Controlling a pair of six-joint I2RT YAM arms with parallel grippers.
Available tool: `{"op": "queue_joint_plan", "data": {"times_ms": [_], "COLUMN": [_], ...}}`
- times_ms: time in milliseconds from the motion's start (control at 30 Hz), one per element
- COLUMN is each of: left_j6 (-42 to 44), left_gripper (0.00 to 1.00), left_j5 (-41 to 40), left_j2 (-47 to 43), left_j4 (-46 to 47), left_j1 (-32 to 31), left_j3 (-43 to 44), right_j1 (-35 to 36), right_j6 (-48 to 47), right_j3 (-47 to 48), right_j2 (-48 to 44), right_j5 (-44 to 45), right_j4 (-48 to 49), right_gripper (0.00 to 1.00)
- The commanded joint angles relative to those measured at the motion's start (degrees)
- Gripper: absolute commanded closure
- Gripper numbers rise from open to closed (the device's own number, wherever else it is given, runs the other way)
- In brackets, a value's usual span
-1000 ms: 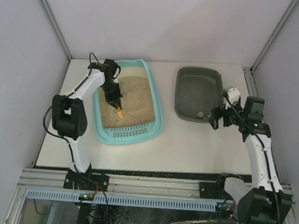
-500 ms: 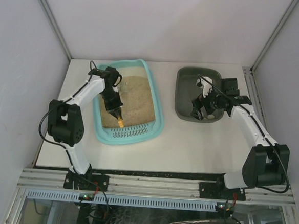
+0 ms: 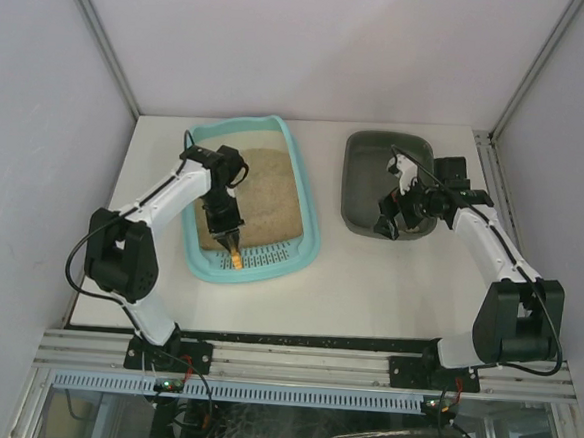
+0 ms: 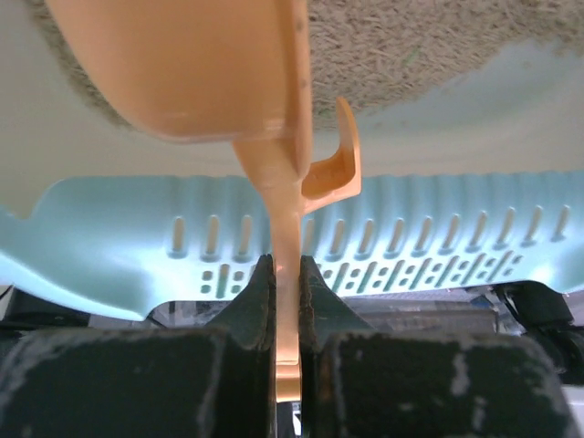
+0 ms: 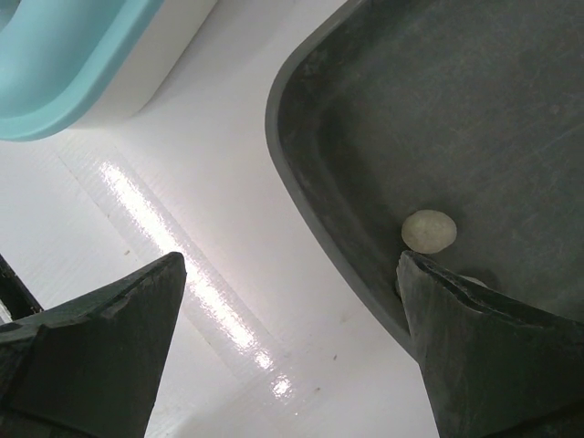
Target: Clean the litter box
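The light-teal litter box [image 3: 309, 220] holds tan litter [image 3: 269, 192], with its slotted grate strip [image 3: 254, 262] at the near end. My left gripper [image 3: 229, 240] is shut on the handle of an orange scoop [image 3: 235, 258]. In the left wrist view the gripper [image 4: 286, 272] pinches the handle and the scoop bowl [image 4: 182, 64] hangs over the grate [image 4: 401, 260] and the litter's edge. What the bowl holds is hidden. My right gripper [image 3: 390, 222] is open and empty over the near-left corner of the dark grey tray [image 3: 370, 174].
In the right wrist view my open gripper [image 5: 292, 283] straddles the grey tray's rim [image 5: 301, 173] and the white table. A pale round lump [image 5: 429, 231] lies in that tray. A corner of the litter box [image 5: 64, 82] shows at upper left.
My left gripper has moved with the scoop from mid-litter to the near grate end. My right arm swung left from beside the grey tray to its near-left corner.
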Motion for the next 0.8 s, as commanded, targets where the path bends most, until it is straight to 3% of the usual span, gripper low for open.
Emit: {"op": "queue_joint_plan", "data": {"times_ms": [0,433,567,767], "left_j6": [-1.6,-0.2,1.1,4.7], "left_gripper": [1.00,1.00,1.00,1.00], "left_j5": [-7.1,-8.7,-3.9,9.7], "left_j2": [-4.0,-1.7,1.5,5.4], "left_j4": [-3.3,-0.7,4.1,11.1], "left_j1": [0.2,0.3,0.4,0.3], "left_j3": [0.9,-1.6,-3.1,-4.0], "right_j1": [-1.8,-3.4,-3.6,-3.9], "right_j6": [-0.4,-0.9,-0.7,-0.3], "right_j3": [-0.2,-0.2,-0.2,-0.2], "right_j2": [-1.8,0.6,0.9,1.0], "right_j5": [-2.9,-5.2,-5.3,-5.2], "right_j4": [1.1,-0.4,-0.5,-0.5], "right_gripper": [0.00,0.00,0.00,0.00]}}
